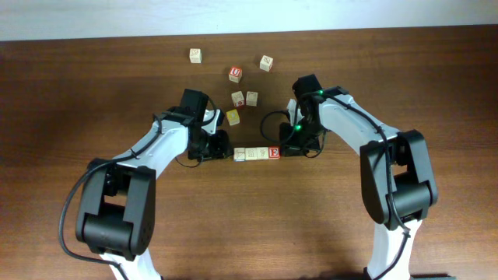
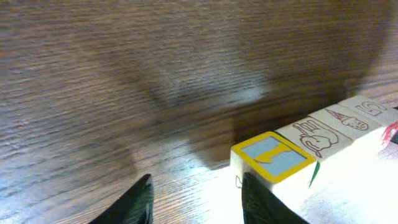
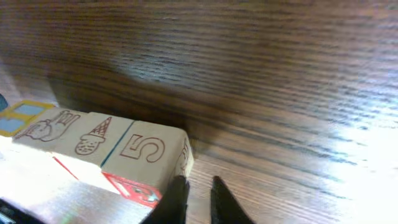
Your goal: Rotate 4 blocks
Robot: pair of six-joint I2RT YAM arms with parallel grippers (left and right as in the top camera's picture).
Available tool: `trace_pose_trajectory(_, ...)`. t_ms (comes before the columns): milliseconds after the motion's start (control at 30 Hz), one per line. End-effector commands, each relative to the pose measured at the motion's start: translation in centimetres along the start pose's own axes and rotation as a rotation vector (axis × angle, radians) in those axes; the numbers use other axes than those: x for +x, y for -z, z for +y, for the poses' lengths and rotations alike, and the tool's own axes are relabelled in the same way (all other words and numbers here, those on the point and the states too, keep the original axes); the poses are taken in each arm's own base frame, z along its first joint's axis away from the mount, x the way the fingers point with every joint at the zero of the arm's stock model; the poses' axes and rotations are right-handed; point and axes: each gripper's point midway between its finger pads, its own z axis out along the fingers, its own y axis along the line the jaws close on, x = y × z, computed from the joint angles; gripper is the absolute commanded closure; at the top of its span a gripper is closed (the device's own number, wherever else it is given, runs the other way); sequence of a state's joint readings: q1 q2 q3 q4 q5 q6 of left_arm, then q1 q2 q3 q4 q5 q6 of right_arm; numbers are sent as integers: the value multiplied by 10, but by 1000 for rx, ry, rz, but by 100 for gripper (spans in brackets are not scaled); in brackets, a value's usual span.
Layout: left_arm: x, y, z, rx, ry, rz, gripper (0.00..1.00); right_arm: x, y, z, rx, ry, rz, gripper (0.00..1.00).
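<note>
Four pale blocks stand pressed together in a row (image 1: 256, 154) on the wooden table. Its left end is a block with a blue, yellow-edged back side. An elephant block (image 2: 314, 135) and a cone block (image 2: 345, 119) follow. The right end block shows a "5" on its back side and a red "E" on top. My left gripper (image 1: 222, 148) (image 2: 196, 202) is open at the row's left end, one finger against the blue-backed block, nothing between its jaws. My right gripper (image 1: 289, 147) (image 3: 198, 199) sits at the right end, jaws a narrow gap apart and empty, one finger touching the "5" block.
Loose cubes lie behind the row: a yellow-faced one (image 1: 233, 117), two pale ones (image 1: 238, 99) (image 1: 252, 98), a red "U" cube (image 1: 235, 75), and two more farther back (image 1: 194, 55) (image 1: 267, 63). Both arms reach in from the near side.
</note>
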State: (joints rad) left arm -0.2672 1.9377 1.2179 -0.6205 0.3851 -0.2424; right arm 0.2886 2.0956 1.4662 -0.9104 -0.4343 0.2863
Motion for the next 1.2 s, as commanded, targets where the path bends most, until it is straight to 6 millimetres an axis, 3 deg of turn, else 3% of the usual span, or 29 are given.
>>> trace_pose_trajectory(0,7,-5,-13,62,-20,31,54,3,0,13,-49,18,6,80)
trace_pose_trajectory(133,7,-5,-13,62,-20,31,56,3,0,13,-49,18,7,77)
trace_pose_trajectory(200,7,-5,-13,61,-20,31,68,3,0,13,-49,18,7,77)
trace_pose_trajectory(267,7,-5,-13,61,-20,31,73,3,0,14,-49,19,7,76)
trace_pose_trajectory(367,7,-5,-13,61,-20,31,89,3,0,13,-48,19,7,57)
trace_pose_trajectory(467,7,-5,-13,61,-20,31,90,3,0,13,-48,19,7,52)
trace_pose_trajectory(533,7,-5,-13,61,-20,30,88,3,0,13,-48,19,6,51)
trace_pose_trajectory(633,7,-5,-13,61,-20,30,76,3,0,13,-48,19,7,46)
trace_pose_trajectory(767,7,-5,-13,61,-20,30,73,3,0,13,-48,19,7,44)
trace_pose_trajectory(833,7,-5,-13,60,-20,31,62,3,0,13,-48,19,7,44)
trace_pose_trajectory(967,7,-5,-13,60,-20,31,52,4,0,13,-48,18,8,40)
trace_pose_trajectory(1000,7,-5,-13,60,-20,30,57,4,0,13,-47,17,9,39)
trace_pose_trajectory(1067,7,-5,-13,60,-20,31,78,4,0,13,-47,17,10,40)
trace_pose_trajectory(1167,7,-5,-13,60,-20,31,95,4,0,13,-47,17,10,41)
